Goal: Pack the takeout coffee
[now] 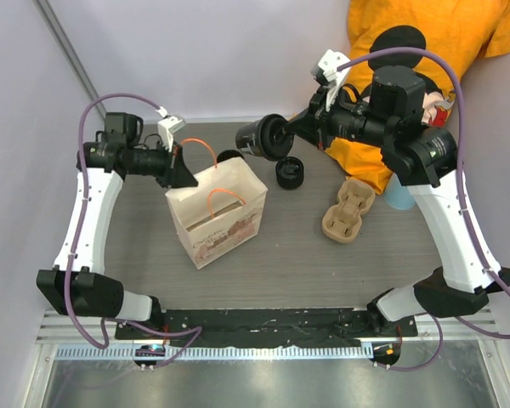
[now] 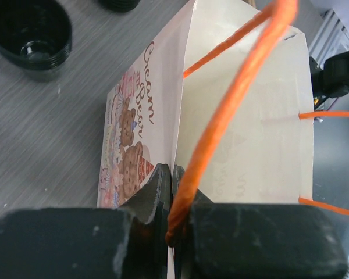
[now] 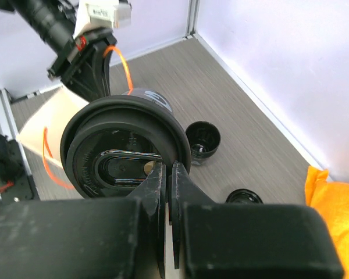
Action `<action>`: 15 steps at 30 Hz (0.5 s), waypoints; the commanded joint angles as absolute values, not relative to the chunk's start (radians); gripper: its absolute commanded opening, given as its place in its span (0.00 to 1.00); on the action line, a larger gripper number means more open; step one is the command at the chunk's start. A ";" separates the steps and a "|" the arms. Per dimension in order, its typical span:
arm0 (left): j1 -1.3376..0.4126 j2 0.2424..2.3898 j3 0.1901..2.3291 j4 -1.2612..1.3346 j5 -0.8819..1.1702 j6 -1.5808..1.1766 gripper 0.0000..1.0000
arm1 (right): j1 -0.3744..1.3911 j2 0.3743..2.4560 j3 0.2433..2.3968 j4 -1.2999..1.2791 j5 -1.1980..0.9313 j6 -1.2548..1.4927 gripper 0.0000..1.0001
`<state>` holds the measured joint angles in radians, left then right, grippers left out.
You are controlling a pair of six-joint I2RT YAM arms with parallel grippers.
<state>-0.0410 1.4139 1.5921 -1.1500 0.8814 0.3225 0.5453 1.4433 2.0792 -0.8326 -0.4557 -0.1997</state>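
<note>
The takeout coffee (image 1: 257, 138) is a black cup with a black lid, held on its side in the air behind the bag. My right gripper (image 1: 282, 136) is shut on the rim of its lid (image 3: 125, 154), with the fingertips (image 3: 160, 174) pinching the edge. The cream paper bag (image 1: 217, 212) stands open on the table with orange handles (image 2: 232, 99). My left gripper (image 1: 187, 174) is shut on the bag's top edge (image 2: 175, 145) beside a handle, and its jaws meet on the paper. The bag's inside is in view.
One other black cup stands open and a black lid lies on the table near the bag. A beige pulp carrier (image 1: 348, 211) lies to the right, beside a light blue cup (image 1: 399, 197). An orange cloth (image 1: 425, 51) fills the back right corner.
</note>
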 commanded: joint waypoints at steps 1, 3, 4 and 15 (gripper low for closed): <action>-0.123 1.370 1.560 -0.941 0.844 0.141 0.00 | 0.534 1.414 2.040 -0.747 -0.483 -0.094 0.01; -0.161 1.377 1.551 -0.905 0.824 0.082 0.00 | 0.534 1.411 2.016 -0.736 -0.491 -0.062 0.01; -0.181 1.385 1.549 -0.866 0.815 0.057 0.00 | 0.532 1.410 2.010 -0.736 -0.495 -0.052 0.01; -0.321 1.492 1.582 -0.700 0.683 -0.135 0.00 | 0.534 1.347 1.876 -0.726 -0.494 -0.002 0.01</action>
